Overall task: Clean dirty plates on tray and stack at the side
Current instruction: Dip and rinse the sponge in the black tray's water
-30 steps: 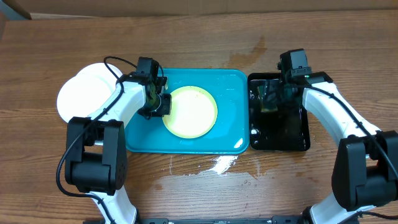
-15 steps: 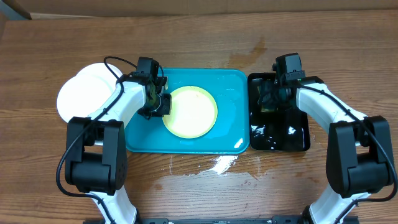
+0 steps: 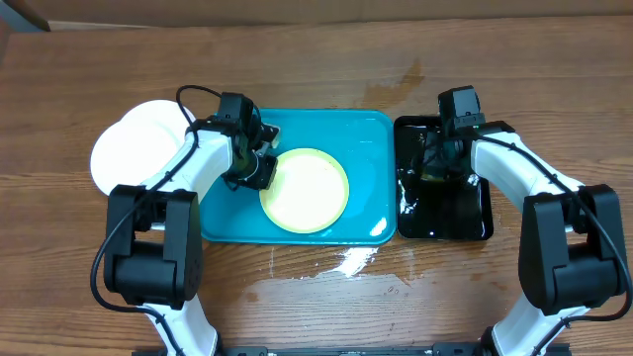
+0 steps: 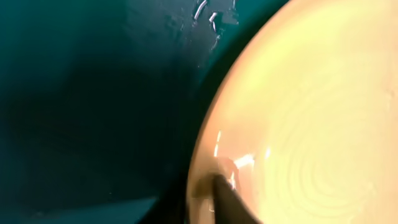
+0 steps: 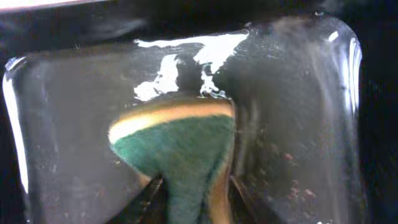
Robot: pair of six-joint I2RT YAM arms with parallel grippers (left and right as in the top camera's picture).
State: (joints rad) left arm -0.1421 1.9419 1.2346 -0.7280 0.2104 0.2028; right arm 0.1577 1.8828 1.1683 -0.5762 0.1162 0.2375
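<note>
Wooden table [image 3: 316, 59]: turquoise tray [image 3: 366, 129], black tray [image 3: 455, 222], white plates [image 3: 134, 153] (left).

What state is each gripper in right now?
Left gripper: at the plate rim; open or shut cannot be told.
Right gripper: closed on the sponge.

Bare tray [image 3: 371, 163] floor lies open right of the plate [image 3: 305, 190].

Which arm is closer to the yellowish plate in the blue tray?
Left. The left gripper sits at the rim of the plate; the right gripper is over the black tray, pinching a green sponge.
</note>
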